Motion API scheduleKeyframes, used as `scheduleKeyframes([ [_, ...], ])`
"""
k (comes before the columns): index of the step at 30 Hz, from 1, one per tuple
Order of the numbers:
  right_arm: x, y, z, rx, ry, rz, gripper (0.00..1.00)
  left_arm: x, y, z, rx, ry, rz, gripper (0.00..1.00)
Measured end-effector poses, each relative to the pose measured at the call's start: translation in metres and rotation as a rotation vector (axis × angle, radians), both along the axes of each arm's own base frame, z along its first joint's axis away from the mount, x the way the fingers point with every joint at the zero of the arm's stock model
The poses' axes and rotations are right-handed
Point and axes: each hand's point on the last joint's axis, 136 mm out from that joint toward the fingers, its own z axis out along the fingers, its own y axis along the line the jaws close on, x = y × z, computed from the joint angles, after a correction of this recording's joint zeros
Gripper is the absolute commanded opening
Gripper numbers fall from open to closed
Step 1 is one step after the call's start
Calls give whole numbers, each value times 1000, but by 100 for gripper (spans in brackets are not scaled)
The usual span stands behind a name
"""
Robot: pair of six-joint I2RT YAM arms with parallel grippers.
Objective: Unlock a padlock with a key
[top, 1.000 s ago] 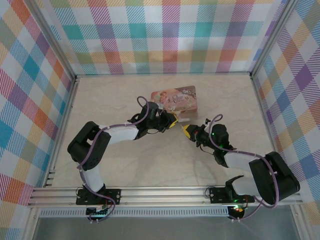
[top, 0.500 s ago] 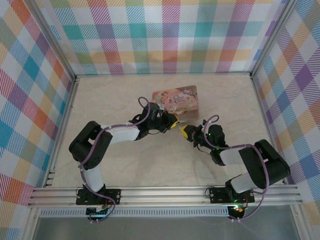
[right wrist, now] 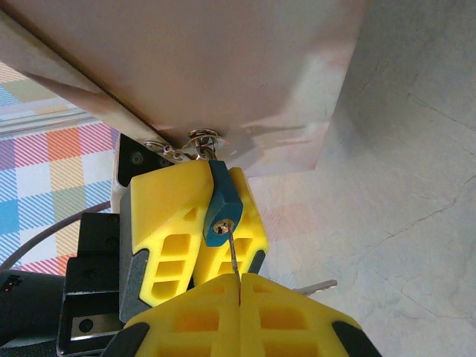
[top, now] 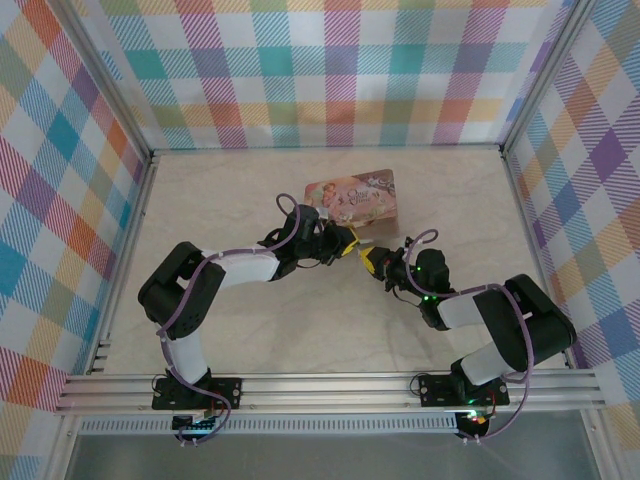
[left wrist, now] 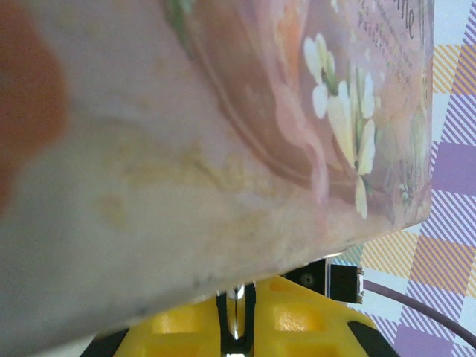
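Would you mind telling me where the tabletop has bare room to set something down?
Bare table lies at the far left, between the left wall and the flowered box, and near centre between the arms' bases. It is crowded mid-table, where left hand holds the padlock and right hand the key.

A pale beige marbled table (top: 320, 330) sits enclosed by pastel plaid cloth walls (top: 340, 70) at 9, 12 and 3 o'clock; silver aluminium rails (top: 330, 395) run along 6 o'clock. Even, soft light.

table top (top: 220, 200): pale, marbled, with fine crack-like veins. tall pink box (top: 352, 197) with flower print lies on it, just beyond the middle, toward the far side.
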Motion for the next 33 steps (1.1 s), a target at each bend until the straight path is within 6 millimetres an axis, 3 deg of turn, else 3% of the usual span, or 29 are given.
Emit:
scheduleKeyframes([
  [33, 11, 3, 8, 2, -8, -14, 0, 7, -1, 4, -25, -29, 23, 7],
])
